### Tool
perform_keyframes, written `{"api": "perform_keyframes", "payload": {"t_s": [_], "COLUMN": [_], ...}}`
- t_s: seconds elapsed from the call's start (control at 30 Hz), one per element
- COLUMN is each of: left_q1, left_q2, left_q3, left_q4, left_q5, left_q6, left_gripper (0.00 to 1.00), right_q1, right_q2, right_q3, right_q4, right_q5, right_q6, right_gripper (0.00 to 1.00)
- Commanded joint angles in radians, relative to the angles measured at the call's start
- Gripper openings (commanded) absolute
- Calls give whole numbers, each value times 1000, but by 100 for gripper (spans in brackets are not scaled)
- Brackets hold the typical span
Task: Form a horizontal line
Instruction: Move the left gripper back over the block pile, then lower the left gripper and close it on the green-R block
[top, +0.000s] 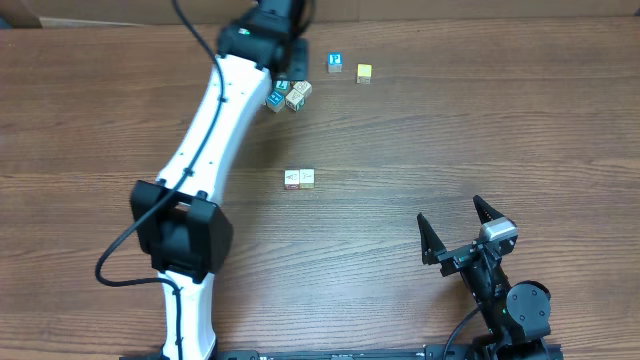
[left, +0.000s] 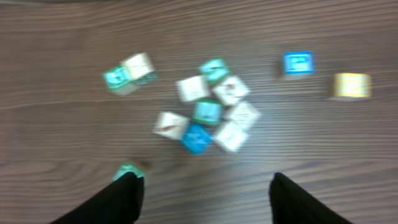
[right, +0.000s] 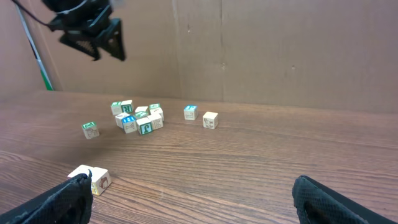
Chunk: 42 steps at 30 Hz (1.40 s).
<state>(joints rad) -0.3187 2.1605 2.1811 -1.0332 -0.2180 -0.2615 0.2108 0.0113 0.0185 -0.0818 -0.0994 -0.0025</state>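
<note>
The horizontal line is a short row of two touching whitish cubes with reddish marks (top: 299, 178), also low left in the right wrist view (right: 93, 178). A yellow cube (top: 364, 73) (left: 351, 85) and a blue-and-white cube (top: 335, 62) (left: 298, 63) lie apart at the back. My left gripper (top: 265, 40) (left: 205, 190) is open and empty, held high over the jumble of cubes (top: 286, 95) (left: 208, 115). A teal cube (left: 127, 170) lies by its left fingertip. My right gripper (top: 458, 232) (right: 193, 202) is open and empty, raised at the front right.
A pair of teal-and-white cubes (left: 129, 73) sits left of the jumble. A lone teal cube (right: 91, 129) lies apart from it. The left arm (top: 205, 140) stretches diagonally across the left half of the wooden table (top: 450, 130). A cardboard wall (right: 280, 50) stands behind.
</note>
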Motion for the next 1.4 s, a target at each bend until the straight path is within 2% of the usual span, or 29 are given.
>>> {"api": "perform_keyframes", "payload": {"t_s": [0.0, 0.13, 0.3, 0.4, 0.63, 0.93, 1.2, 1.37], "left_q1": [79, 163, 237, 262, 256, 255, 242, 240], "left_q2": [20, 59, 116, 168, 290, 311, 312, 312], "left_q3": [-8, -16, -23, -23, -24, -24, -24, -24], "left_q4": [-35, -90, -142, -174, -189, -134, -69, -54], "left_q5": [-17, 2, 142, 187, 219, 211, 211, 217], "left_q6": [117, 146, 269, 298, 390, 396, 396, 396], "left_gripper": [65, 66, 66, 66, 69, 68, 60, 44], "right_q1": [-3, -3, -3, -3, -3, -3, -3, -3], "right_q2": [-8, -8, -8, -8, -8, -8, -8, -8], "right_q3": [-10, -10, -10, -10, -10, -10, -10, -10], "right_q4": [5, 5, 5, 5, 5, 5, 5, 5], "right_q5": [8, 8, 8, 8, 8, 8, 8, 8], "right_q6": [5, 5, 5, 5, 5, 5, 5, 5], "right_gripper": [100, 100, 100, 100, 100, 100, 100, 100]}}
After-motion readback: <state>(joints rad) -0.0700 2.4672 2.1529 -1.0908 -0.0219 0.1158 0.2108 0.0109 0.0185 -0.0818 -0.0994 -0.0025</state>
